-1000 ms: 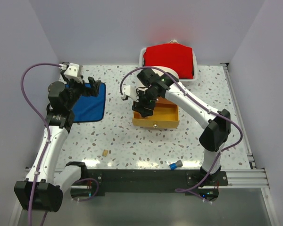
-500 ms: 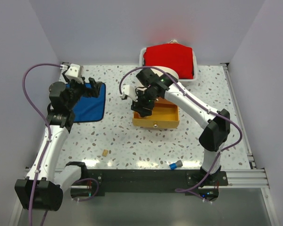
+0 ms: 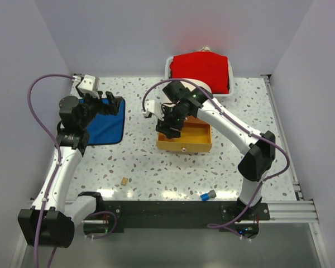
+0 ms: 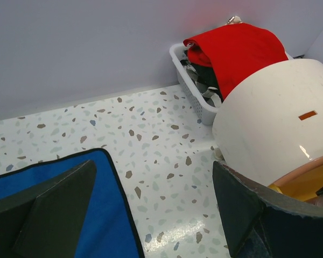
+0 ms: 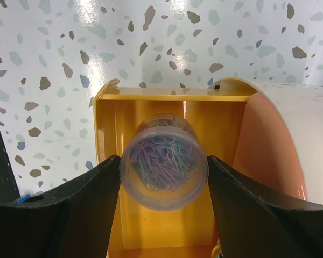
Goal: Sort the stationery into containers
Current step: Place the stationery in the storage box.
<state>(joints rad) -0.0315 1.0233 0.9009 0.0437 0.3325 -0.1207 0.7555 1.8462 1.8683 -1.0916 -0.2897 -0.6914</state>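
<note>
At the far left, the left gripper (image 3: 103, 103) is held above the blue cloth (image 3: 106, 127) with its fingers wide apart and nothing between them. A tan eraser block (image 3: 124, 181) is seen lying alone on the table (image 3: 139, 162) nearer the front. At the centre, the right gripper (image 5: 164, 180) is opening to let go of a clear cup (image 5: 163, 167) filled with coloured paper clips, which is held within the open yellow drawer (image 5: 226, 123) pulled out from the cream unit (image 4: 269, 123). A blue-grey cap piece (image 3: 207, 195) lies at the near edge, right of centre. A white tray (image 4: 191, 86) with a red cloth (image 3: 201, 70) is placed against the far wall.
</note>
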